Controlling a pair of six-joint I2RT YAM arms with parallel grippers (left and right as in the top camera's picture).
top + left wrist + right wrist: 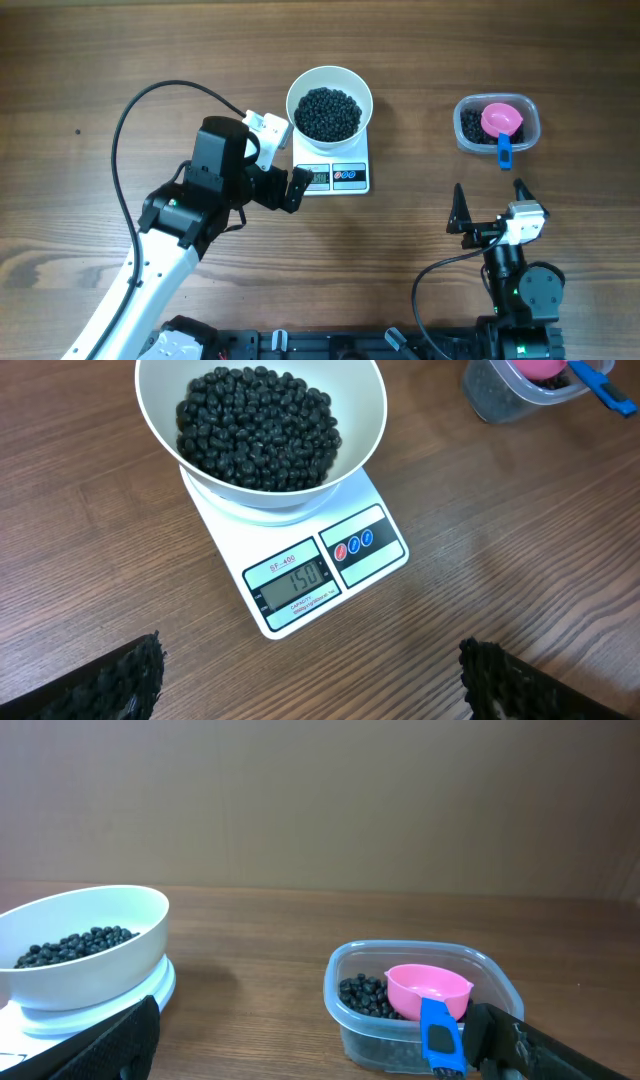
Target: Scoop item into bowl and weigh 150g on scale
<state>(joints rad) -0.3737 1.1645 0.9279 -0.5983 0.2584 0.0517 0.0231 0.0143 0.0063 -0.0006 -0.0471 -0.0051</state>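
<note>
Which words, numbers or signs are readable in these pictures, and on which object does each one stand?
"SF-400": printed on the scale, just above its display.
"150": the digits shown on the display.
Small print under the display: too small to read.
Signs on the three round buttons: too blurred to read.
No other readable text shows in any view.

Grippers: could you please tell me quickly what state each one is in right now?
Left gripper: open, holding nothing.
Right gripper: open, holding nothing.
</note>
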